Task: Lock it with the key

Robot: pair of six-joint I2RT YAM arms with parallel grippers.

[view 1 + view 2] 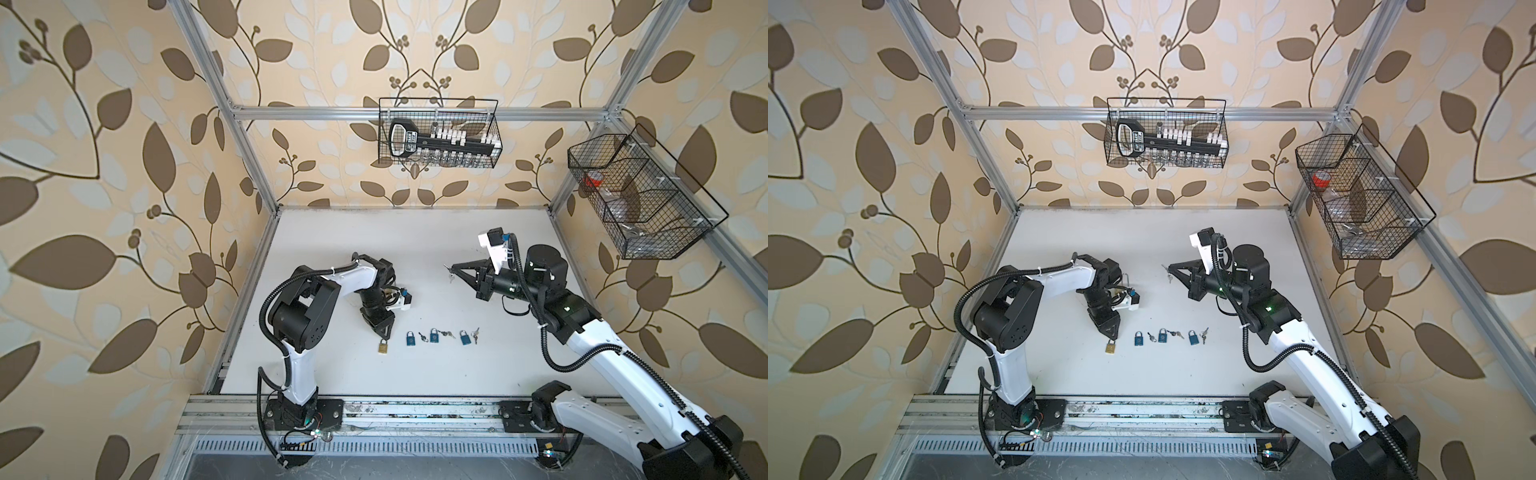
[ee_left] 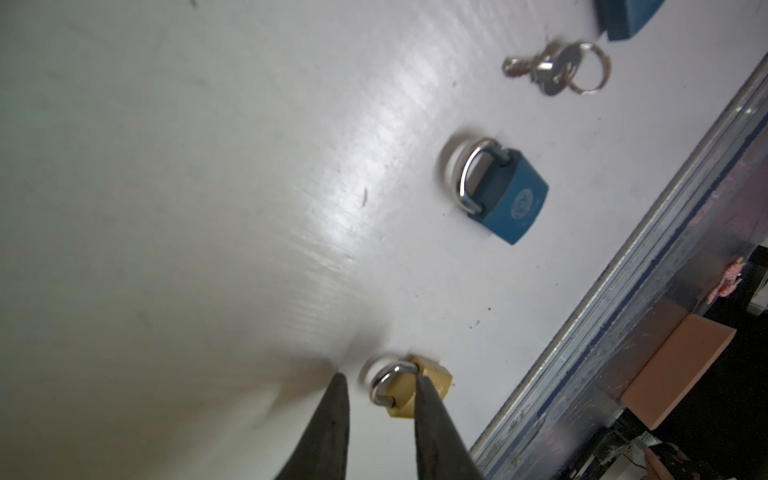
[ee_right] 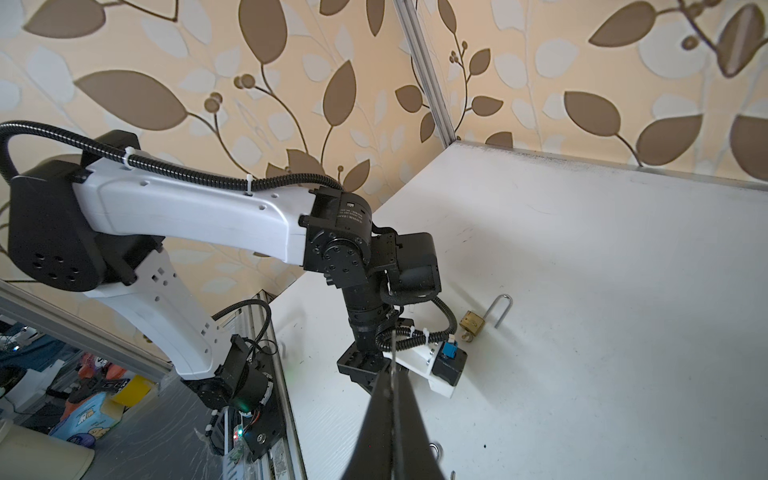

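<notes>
Brass marks the task's lock out from the others: the small brass padlock (image 2: 436, 372) lies flat on the white surface (image 1: 332, 249) just under the tips of the left end effector (image 2: 379, 376). Its jaws stand a little apart on either side of the steel shackle, clamping nothing. The shackle looks seated, so the locking itself seems done. Well across from it, the right end effector (image 1: 454, 266) hangs above the surface, pinched fully closed on a small silver key on a ring (image 1: 449, 276).

Beside the left end effector runs a row of three blue padlocks (image 1: 434, 336), each with small keys (image 1: 446, 333) alongside. So the next move probably calls for the left to lift clear and the right to lay its key by the brass padlock. A second brass padlock with an open shackle (image 3: 471, 322) waits behind the left wrist.
</notes>
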